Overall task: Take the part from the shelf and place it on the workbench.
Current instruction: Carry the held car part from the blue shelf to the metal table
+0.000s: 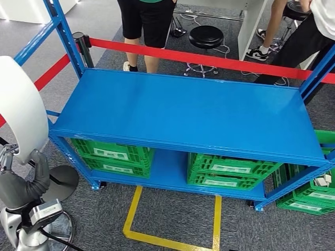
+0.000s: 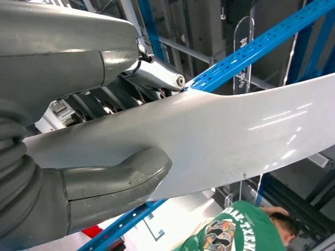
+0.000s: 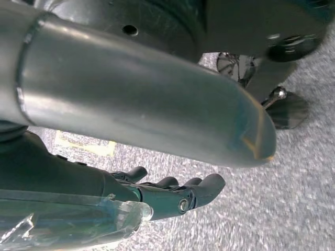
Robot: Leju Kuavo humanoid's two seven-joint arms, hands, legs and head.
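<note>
Gripping the white curved part (image 2: 221,141) in the left hand (image 1: 28,180), thumb and fingers clamping its thin edge; likely stiff, light, glossy and slippery, best pinched at that rim; hanging low over carpet, right hand (image 3: 174,196) holding nothing, fingers fairly straight; blue shelf (image 1: 189,112) lying ahead.

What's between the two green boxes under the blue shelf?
Nothing: in the head view, bare blue shelf separates the left green crate from the right green crate.
</note>
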